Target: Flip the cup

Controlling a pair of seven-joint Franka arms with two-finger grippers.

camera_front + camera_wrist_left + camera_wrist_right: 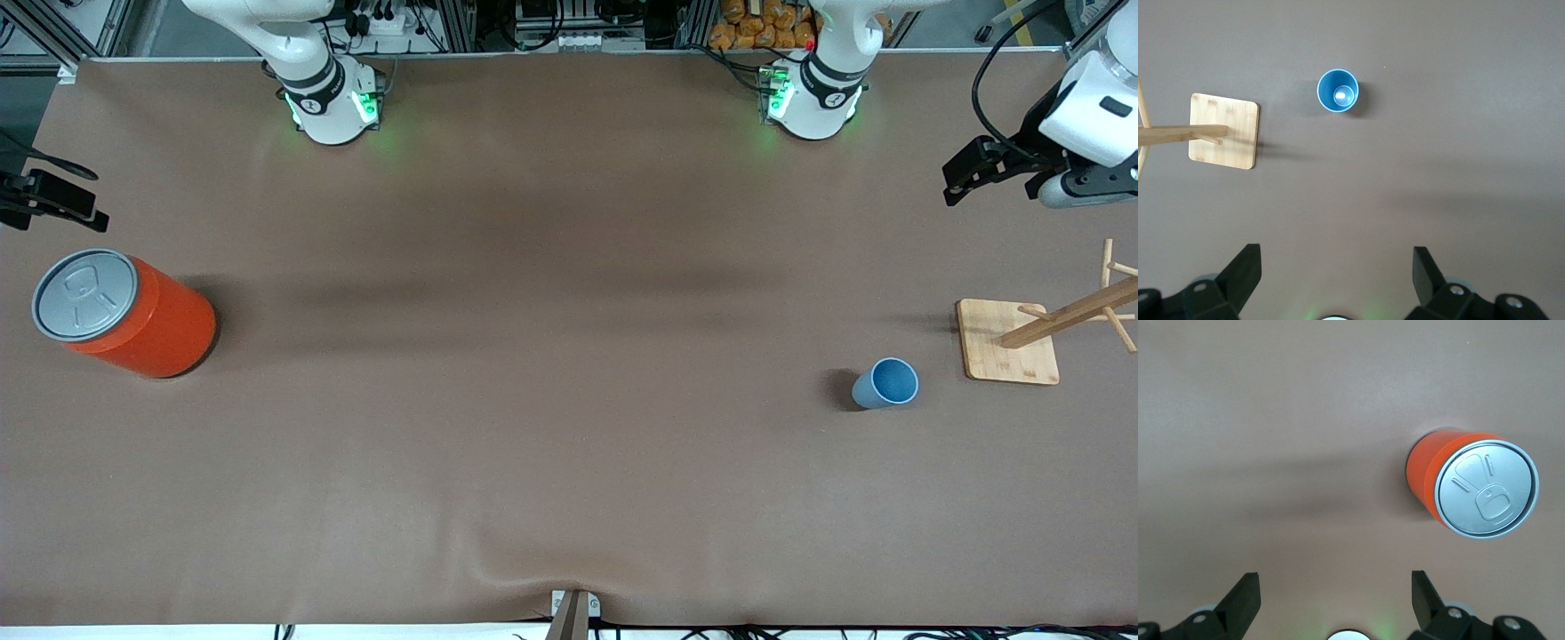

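The small light-blue cup (pixel 886 384) stands upright, mouth up, on the brown table toward the left arm's end; it also shows in the left wrist view (pixel 1337 91). My left gripper (pixel 965 178) hangs high over the table at the left arm's end, well apart from the cup. In the left wrist view the left gripper (pixel 1337 263) is open and empty. My right gripper (pixel 89 197) hangs in the air at the right arm's end, close to the orange can. In the right wrist view the right gripper (pixel 1336 587) is open and empty.
A big orange can (pixel 124 311) with a grey lid stands at the right arm's end; it also shows in the right wrist view (pixel 1471 485). A wooden peg stand on a square base (pixel 1007 342) stands beside the cup; the base also shows in the left wrist view (pixel 1225 130).
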